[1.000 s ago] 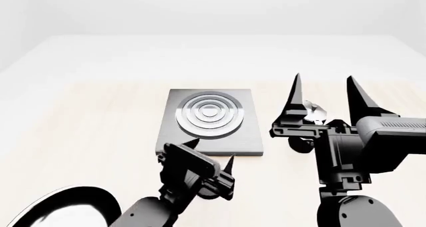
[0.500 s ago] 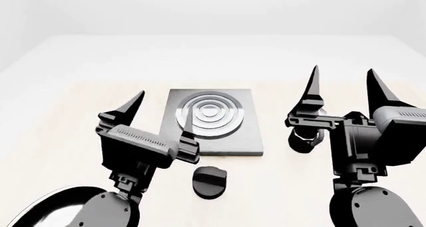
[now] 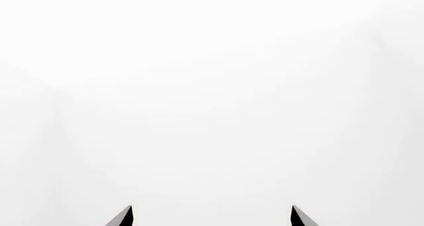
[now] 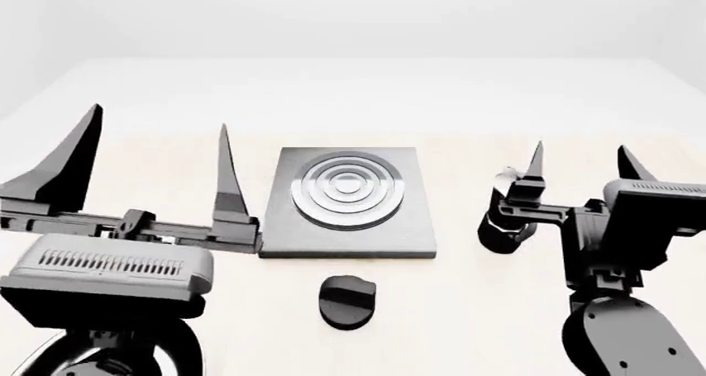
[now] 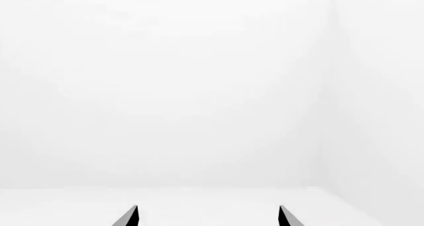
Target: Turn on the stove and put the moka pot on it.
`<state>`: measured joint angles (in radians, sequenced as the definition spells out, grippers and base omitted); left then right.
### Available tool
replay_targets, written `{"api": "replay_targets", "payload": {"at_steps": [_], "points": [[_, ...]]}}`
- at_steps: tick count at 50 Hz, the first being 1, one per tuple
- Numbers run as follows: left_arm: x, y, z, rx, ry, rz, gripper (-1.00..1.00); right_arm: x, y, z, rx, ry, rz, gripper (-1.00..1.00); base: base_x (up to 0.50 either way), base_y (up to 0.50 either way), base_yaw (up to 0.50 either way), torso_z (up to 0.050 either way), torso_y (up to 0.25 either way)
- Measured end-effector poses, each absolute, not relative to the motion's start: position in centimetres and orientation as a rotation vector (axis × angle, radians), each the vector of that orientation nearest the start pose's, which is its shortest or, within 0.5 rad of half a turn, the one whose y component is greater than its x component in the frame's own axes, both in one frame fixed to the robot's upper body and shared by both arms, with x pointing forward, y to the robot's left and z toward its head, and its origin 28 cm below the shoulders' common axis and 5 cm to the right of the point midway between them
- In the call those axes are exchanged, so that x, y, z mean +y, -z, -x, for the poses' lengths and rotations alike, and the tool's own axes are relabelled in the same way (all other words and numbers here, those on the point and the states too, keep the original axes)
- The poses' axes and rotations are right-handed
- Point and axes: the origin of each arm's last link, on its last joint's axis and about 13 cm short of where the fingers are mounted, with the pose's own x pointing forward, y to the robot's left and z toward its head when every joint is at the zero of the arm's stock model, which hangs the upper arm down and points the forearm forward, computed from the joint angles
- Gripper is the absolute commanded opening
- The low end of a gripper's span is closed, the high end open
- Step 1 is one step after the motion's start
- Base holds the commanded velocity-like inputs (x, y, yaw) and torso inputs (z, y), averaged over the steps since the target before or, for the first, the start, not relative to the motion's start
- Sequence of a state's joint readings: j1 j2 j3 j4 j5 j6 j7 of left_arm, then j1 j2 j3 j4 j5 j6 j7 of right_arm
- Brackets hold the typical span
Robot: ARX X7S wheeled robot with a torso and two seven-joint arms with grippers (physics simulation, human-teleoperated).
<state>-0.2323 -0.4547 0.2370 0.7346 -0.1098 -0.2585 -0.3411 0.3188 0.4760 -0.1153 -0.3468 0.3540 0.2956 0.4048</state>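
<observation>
The left hand [image 4: 155, 145] is hovering at nine o'clock in the head view, its fingers [image 3: 123, 217] spread apart and pointing up, gripping nothing. The right hand [image 4: 583, 163] is hanging at three o'clock, its fingers [image 5: 129, 217] likewise wide apart and empty. Just beside its inner finger, the moka pot [image 4: 508, 227] is standing on the table [image 4: 464, 310], apart from the stove [image 4: 349, 201], which is lying at the centre. The round black knob [image 4: 347, 300] is sitting at six o'clock from the stove. Both wrist views are showing only fingertips against white.
</observation>
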Motion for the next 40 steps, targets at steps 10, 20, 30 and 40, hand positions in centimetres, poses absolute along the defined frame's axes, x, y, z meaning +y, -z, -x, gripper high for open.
{"api": "replay_targets", "payload": {"at_steps": [10,20,30,40], "points": [[22.8,-19.3,-19.4,-0.730,-0.013,-0.232,1.00,-16.8,-12.2,-26.8,-0.228,0.223,0.143,1.00,0.00,0.00,0.00,0.000,0.000],[23.2,-19.6,-18.8,-0.762,-0.033,-0.235,1.00,-17.3,-9.8,-26.9,-0.135,0.225,0.172,1.00,0.00,0.00,0.00,0.000,0.000],[23.3,-19.7,-18.6,-0.769,-0.042,-0.238,1.00,-17.6,-8.2,-26.5,-0.059,0.218,0.185,1.00,0.00,0.00,0.00,0.000,0.000],[23.3,-19.7,-18.6,-0.768,-0.045,-0.238,1.00,-17.7,-7.2,-26.1,0.000,0.202,0.184,1.00,0.00,0.00,0.00,0.000,0.000]]}}
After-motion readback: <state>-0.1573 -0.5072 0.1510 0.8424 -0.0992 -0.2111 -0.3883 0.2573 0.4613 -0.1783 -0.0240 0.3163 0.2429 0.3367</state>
